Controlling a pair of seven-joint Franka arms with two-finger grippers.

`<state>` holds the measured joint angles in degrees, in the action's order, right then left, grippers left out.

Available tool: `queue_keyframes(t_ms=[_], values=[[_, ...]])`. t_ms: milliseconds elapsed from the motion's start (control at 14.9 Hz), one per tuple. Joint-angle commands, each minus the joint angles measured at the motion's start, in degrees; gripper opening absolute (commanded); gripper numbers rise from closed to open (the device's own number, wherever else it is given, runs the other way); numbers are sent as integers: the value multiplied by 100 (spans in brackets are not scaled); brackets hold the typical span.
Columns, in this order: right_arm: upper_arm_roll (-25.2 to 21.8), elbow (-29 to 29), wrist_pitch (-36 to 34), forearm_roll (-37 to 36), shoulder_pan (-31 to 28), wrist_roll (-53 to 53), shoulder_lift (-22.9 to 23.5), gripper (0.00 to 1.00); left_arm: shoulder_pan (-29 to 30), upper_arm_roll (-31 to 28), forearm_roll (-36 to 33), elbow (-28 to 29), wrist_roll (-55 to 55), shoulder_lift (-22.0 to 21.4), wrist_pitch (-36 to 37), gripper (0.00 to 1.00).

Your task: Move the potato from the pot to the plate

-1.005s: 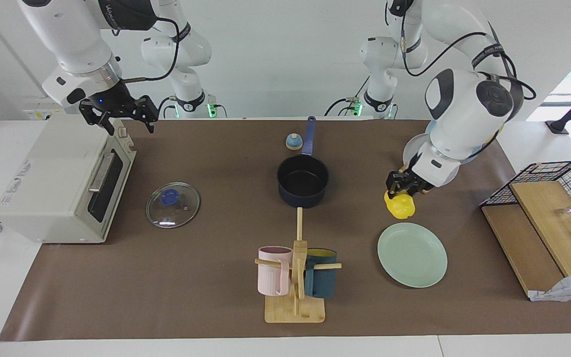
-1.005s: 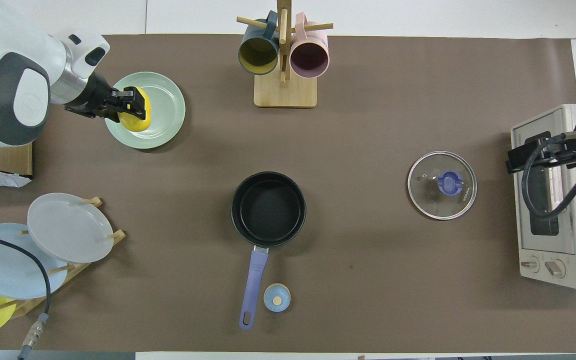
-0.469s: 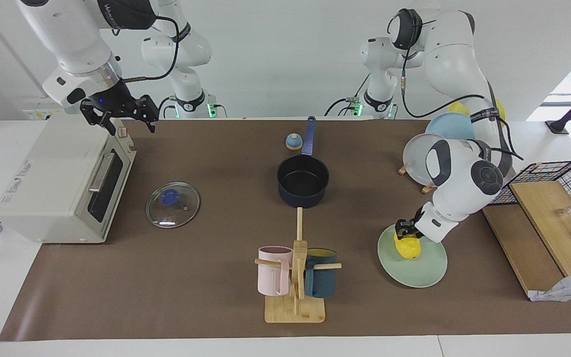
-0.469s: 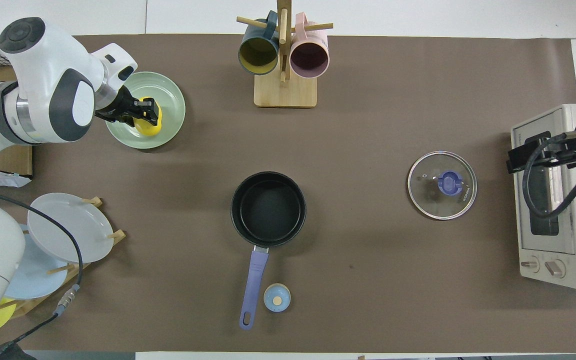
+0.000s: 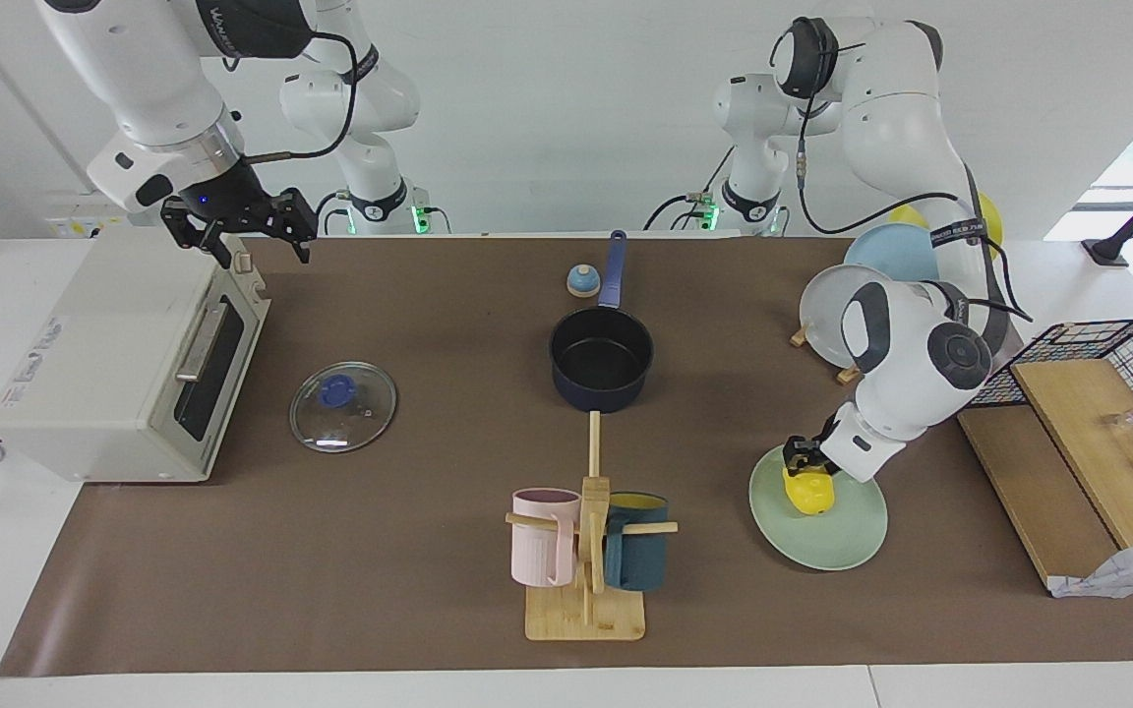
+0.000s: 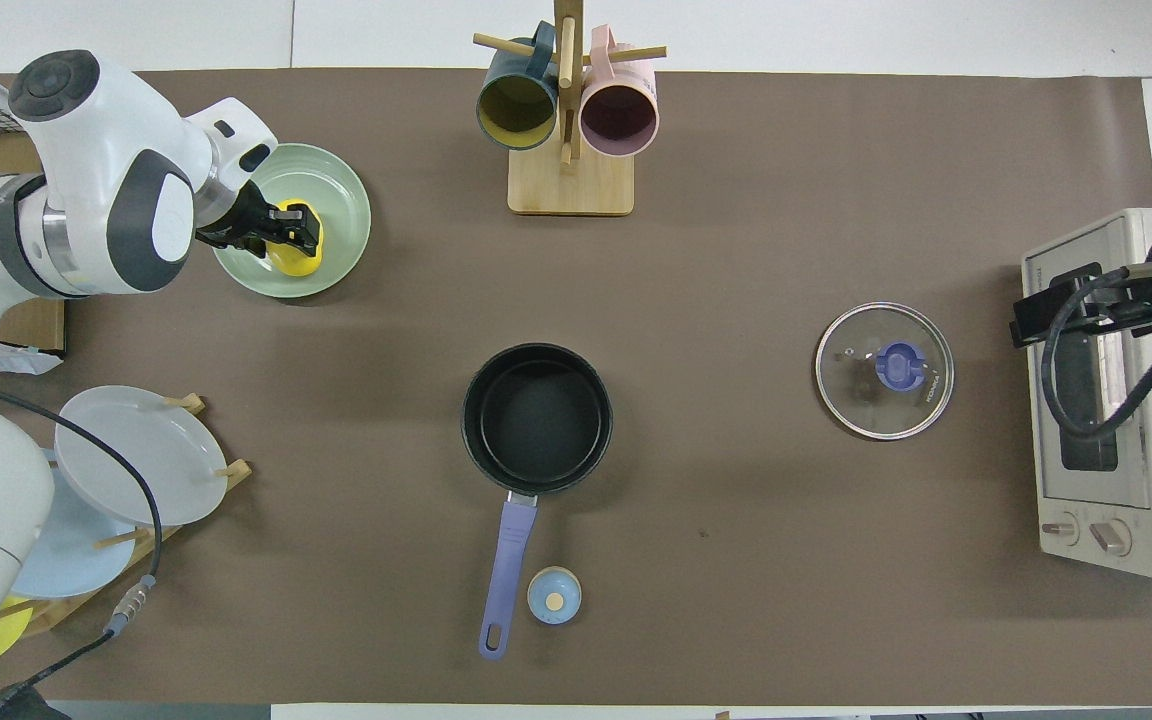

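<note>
Two hands in view, only one was busy. The left hand [image 5: 806,462] was down on the plate [image 5: 842,536], pinching the potato [image 5: 810,492], which looked to be resting on the plate, well away from the empty pot [image 5: 601,362]. So this was basically the drop-off step; next it probably needed to let go and lift clear. The right hand [image 5: 237,224] waited over the toaster oven [image 5: 114,354], fingers spread.

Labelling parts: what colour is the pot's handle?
Blue-violet, on the pot's handle; overhead view shows it best.
</note>
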<state>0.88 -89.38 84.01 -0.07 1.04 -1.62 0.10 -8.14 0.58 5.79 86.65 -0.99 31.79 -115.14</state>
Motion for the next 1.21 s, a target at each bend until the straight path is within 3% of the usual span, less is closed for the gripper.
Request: queue_keyframes(t_ms=[0, 201, 402, 871, 1139], values=[[18, -10, 2, 86, -34, -40, -36, 100, 5, -23, -122, 160, 107, -130, -106, 100], [26, -10, 2, 86, -34, -40, -36, 100, 110, -32, -298, -51, 134, -296, 25, 100], [18, -10, 2, 86, -34, -40, -36, 100, 181, -67, -324, -69, 72, -892, 236, 100], [27, -10, -7, 86, -34, -40, -36, 100, 216, -383, -377, -69, 90, -2510, 1737, 100], [27, -10, -7, 86, -34, -40, -36, 100, 146, -366, -465, 45, 90, -2898, 2573, 100]])
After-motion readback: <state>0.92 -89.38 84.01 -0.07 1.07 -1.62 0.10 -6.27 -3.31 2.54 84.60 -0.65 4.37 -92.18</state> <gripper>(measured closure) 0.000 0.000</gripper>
